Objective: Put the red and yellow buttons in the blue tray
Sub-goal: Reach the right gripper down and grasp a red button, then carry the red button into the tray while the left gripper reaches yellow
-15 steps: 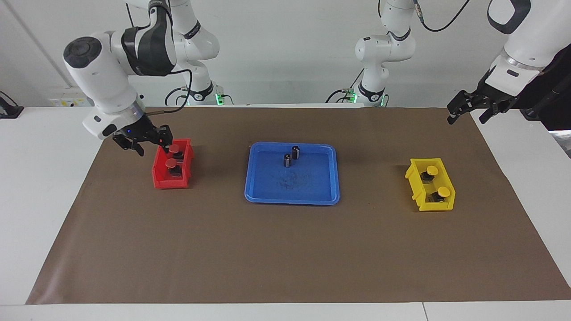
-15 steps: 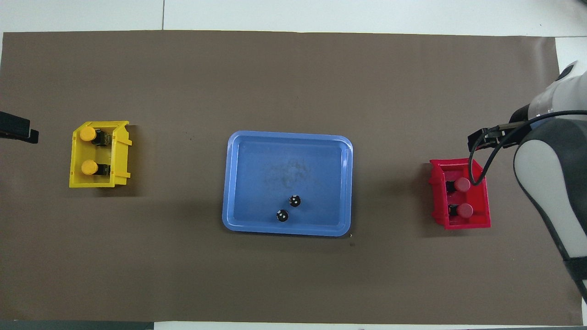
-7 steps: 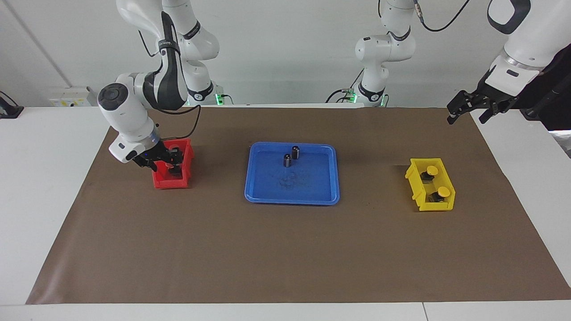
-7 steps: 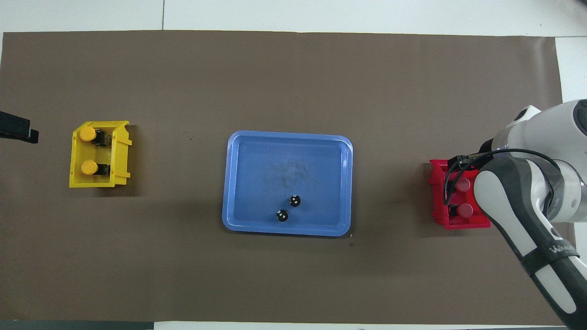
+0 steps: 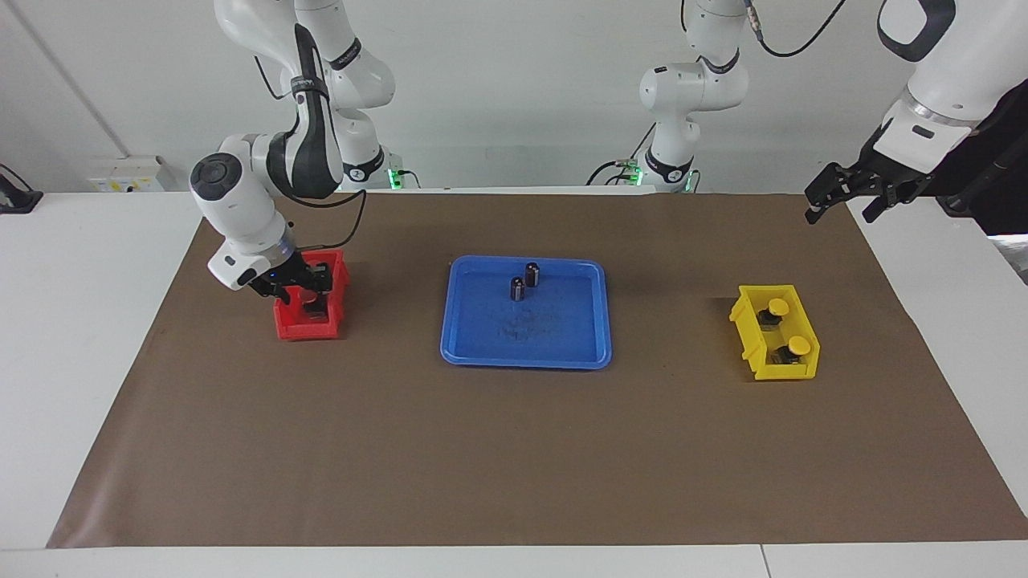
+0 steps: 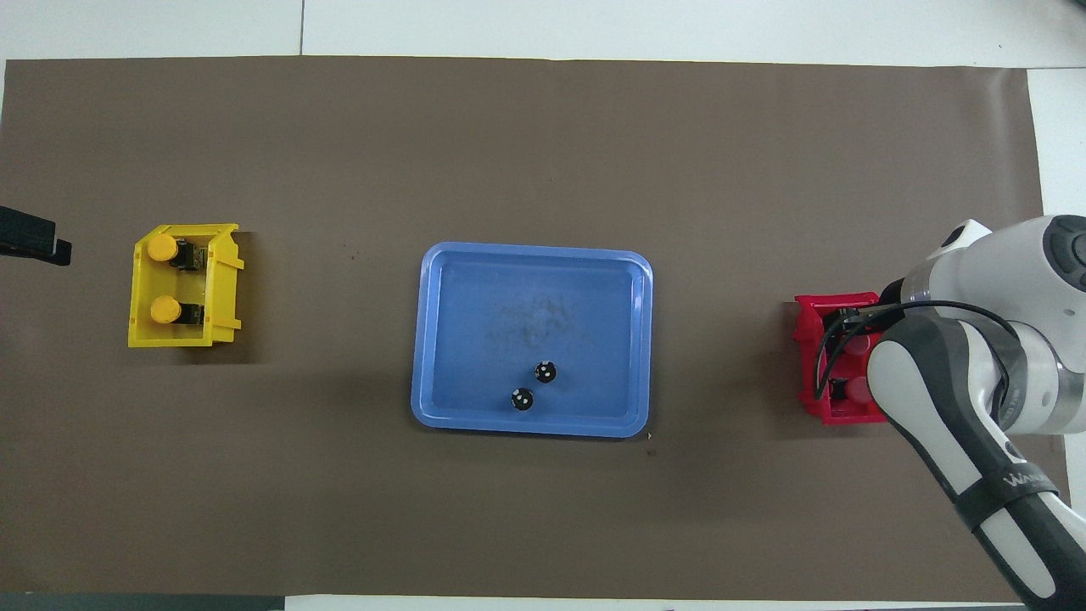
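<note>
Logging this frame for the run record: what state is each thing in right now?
blue tray: holds only two dark cylinders, upright.
red bin: right end effector lowered into it.
red buttons: in the red bin, partly hidden.
yellow buttons: both in the yellow bin.
left end effector: waiting over the table edge.

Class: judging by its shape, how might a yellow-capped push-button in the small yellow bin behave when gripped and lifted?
The yellow-capped push-button is small, so probably light. Its round yellow cap over a narrower black base may slip between fingers. Set down upright it could tip, looking top-heavy.

"WANA…" on right arm (image 6: 1018, 488)
</note>
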Robot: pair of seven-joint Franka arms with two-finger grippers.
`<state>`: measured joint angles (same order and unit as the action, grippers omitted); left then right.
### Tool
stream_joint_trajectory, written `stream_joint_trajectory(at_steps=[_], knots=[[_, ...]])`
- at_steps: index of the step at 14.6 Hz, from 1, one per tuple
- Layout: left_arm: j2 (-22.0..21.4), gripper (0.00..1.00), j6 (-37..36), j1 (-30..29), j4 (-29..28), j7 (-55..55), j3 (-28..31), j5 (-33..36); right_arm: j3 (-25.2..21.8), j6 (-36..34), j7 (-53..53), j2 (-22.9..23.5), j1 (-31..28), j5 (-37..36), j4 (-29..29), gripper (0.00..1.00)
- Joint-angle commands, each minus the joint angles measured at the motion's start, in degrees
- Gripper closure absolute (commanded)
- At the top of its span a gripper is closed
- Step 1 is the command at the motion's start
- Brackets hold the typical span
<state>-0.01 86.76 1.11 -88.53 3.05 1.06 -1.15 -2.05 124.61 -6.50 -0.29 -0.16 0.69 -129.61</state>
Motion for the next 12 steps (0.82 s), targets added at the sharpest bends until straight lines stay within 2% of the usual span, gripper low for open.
stream_joint_trajectory(at_steps=[1,6,9,12], knots=[[-0.78,0.00,-0.45,-0.05,-0.94,0.20,-0.09,0.44,0.38,1.69,-1.33,-2.16,-0.81,0.63,-2.75,0.28],[-0.78,0.00,-0.45,-0.14,-0.85,0.20,-0.09,0.44,0.29,3.63,-1.50,-2.78,-0.90,0.63,-4.95,0.31],[-0.87,0.00,-0.45,-0.14,-0.94,0.20,-0.09,0.44,0.29,3.71,-1.41,-2.96,-0.90,0.63,-5.13,0.44],[-0.87,0.00,-0.45,-0.14,-0.85,0.20,-0.09,0.44,0.29,3.63,-1.59,-2.87,-0.90,0.55,-4.78,0.62]])
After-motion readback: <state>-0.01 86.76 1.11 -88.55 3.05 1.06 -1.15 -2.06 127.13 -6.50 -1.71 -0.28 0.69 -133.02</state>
